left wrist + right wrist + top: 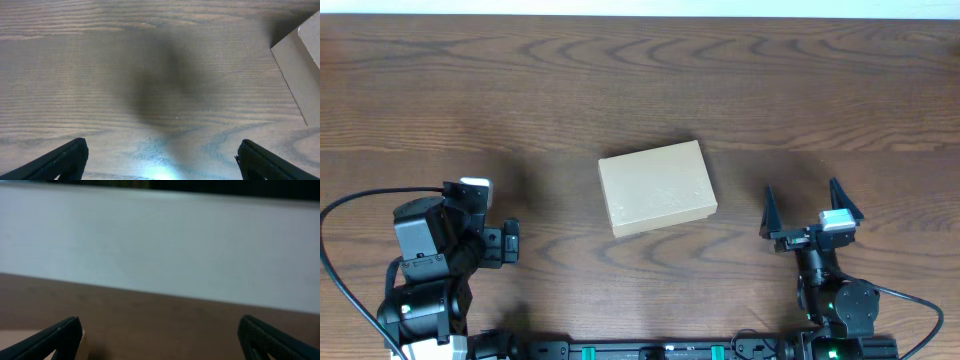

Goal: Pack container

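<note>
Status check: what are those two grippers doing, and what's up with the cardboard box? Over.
Left gripper open, empty, left of the container. Right gripper open, empty, on its right. Container lid shut, neither gripper touching it. Nothing seen in the way.

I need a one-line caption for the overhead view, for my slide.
Closed cardboard box on a wooden table, with the left gripper and right gripper both open and clear of it.
</note>
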Controlling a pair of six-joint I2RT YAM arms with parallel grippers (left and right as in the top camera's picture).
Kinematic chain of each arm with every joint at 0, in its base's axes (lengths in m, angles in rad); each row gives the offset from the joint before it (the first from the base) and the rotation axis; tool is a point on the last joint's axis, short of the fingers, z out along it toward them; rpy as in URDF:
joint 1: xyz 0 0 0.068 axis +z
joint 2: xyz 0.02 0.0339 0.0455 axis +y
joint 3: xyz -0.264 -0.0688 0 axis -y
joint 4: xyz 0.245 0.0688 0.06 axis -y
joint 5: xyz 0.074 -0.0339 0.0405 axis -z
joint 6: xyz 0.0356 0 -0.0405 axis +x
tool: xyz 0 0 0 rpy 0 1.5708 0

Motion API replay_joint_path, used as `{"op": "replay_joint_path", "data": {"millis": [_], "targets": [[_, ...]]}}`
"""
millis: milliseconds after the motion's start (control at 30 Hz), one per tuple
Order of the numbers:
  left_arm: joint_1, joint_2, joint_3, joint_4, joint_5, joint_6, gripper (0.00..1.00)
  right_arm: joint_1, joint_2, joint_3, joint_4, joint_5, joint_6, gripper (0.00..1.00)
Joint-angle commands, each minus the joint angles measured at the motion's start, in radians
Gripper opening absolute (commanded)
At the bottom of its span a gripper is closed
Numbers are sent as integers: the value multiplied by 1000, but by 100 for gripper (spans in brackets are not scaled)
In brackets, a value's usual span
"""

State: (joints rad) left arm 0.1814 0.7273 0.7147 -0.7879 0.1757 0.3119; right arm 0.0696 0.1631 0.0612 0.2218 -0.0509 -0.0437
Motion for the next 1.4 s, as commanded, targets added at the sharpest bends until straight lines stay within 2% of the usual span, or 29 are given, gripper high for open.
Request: {"op": "replay_joint_path", "data": {"millis": [0, 200, 400, 1367], "targets": [[0, -3, 5, -2, -11, 6, 95, 11, -25, -11, -51, 51, 5, 99], [0, -3, 5, -2, -11, 6, 95, 3, -77, -57, -124, 47, 5, 99], [0, -3, 5, -2, -11, 6, 95, -3, -134, -56, -296, 47, 5, 99], [0, -3, 5, -2, -11, 6, 95, -4, -134, -56, -297, 44, 5, 99]]}}
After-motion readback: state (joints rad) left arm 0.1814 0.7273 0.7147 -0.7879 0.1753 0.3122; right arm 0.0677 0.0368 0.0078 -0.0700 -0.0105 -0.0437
